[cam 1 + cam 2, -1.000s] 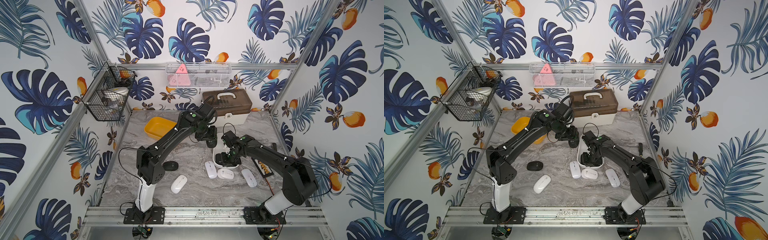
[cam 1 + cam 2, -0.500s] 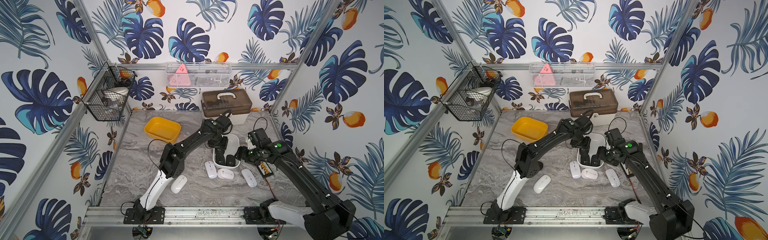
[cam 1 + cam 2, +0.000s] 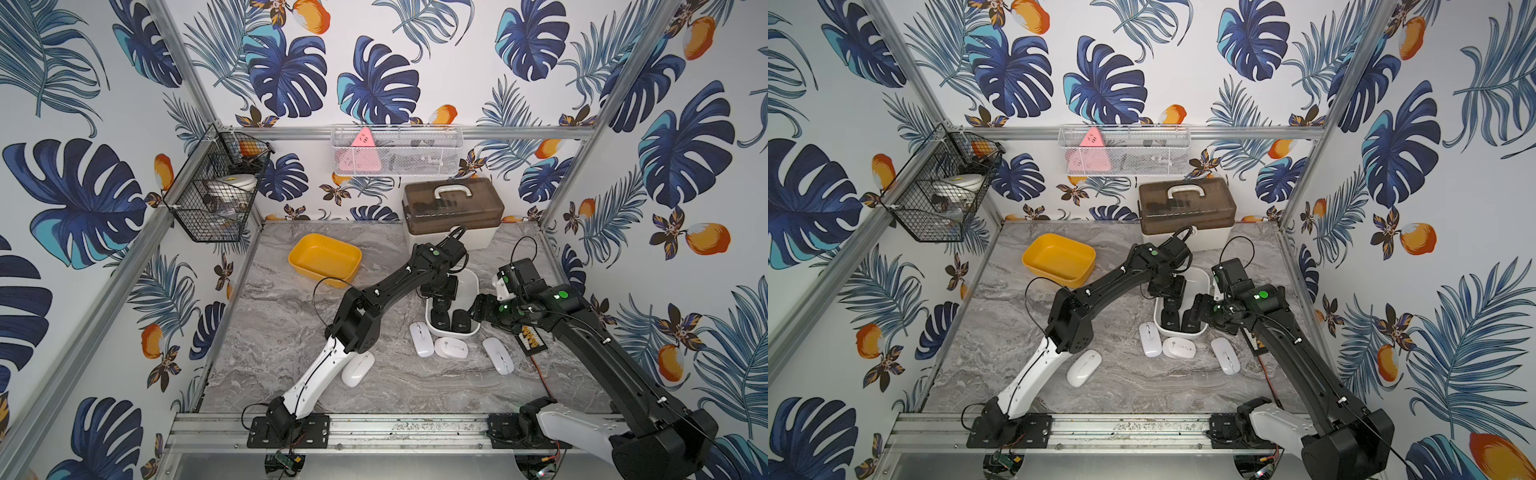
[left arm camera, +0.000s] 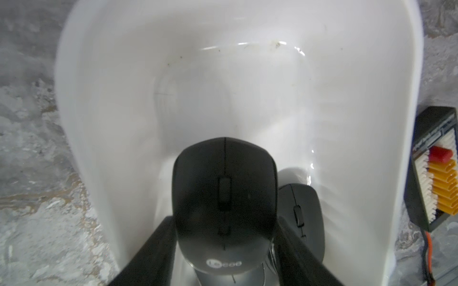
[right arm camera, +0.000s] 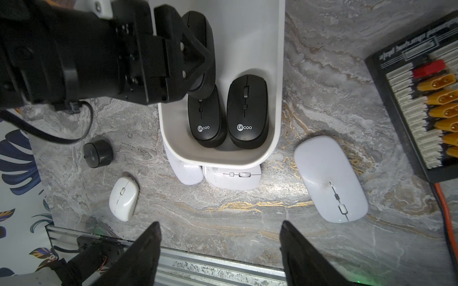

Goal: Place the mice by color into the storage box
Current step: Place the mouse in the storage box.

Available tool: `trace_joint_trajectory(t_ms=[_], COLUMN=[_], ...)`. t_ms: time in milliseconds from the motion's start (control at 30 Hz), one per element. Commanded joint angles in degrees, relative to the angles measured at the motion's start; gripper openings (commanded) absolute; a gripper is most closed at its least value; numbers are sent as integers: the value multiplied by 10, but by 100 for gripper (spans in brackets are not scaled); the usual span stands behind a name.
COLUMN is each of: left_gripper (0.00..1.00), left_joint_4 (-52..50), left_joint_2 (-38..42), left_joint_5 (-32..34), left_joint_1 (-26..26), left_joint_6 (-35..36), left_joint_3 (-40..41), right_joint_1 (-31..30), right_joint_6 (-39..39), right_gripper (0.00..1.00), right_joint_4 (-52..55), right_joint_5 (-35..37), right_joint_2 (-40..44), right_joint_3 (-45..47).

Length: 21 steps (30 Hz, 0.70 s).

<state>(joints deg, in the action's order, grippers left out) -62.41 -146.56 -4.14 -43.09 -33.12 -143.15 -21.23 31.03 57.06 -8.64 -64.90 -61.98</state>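
Observation:
The white storage box [image 3: 473, 286] [image 5: 277, 74] holds two black mice [image 5: 207, 121] [image 5: 247, 114] side by side at its near end. My left gripper [image 3: 441, 297] [image 4: 224, 218] hangs over the box, shut on a third black mouse [image 4: 224, 193] [image 5: 199, 27]. My right gripper [image 3: 478, 309] [image 5: 220, 230] is open and holds nothing, just right of the box above the table. Several white mice lie on the table: two against the box's near end [image 3: 421, 338] [image 3: 451, 347], one to the right [image 3: 498, 355] and one by the left arm [image 3: 357, 368].
A yellow tray [image 3: 324, 259] and a brown-lidded case [image 3: 453, 208] stand at the back. A black connector board [image 3: 530, 338] with an orange lead lies right of the box. A small round black object [image 5: 98, 153] sits under the left arm. The metal rail [image 3: 374, 428] marks the front edge.
My right gripper opened and drew back to the right. My left gripper shifted further over the box with its black mouse.

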Motion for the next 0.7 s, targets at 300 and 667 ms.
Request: trace_joint_trajectory(t_ms=[300, 667], left_gripper=[54, 75], left_joint_4=[32, 38], left_joint_2=[-6, 17], left_joint_5=[90, 99], left_joint_1=[7, 5], left_joint_6=[-26, -46], left_joint_3=[7, 35], right_joint_1=[0, 0], right_joint_6=[-24, -36], right_gripper=[77, 79], right_joint_4=[-18, -16], right_joint_5=[-28, -34], right_joint_2=[0, 9], right_joint_3=[14, 27])
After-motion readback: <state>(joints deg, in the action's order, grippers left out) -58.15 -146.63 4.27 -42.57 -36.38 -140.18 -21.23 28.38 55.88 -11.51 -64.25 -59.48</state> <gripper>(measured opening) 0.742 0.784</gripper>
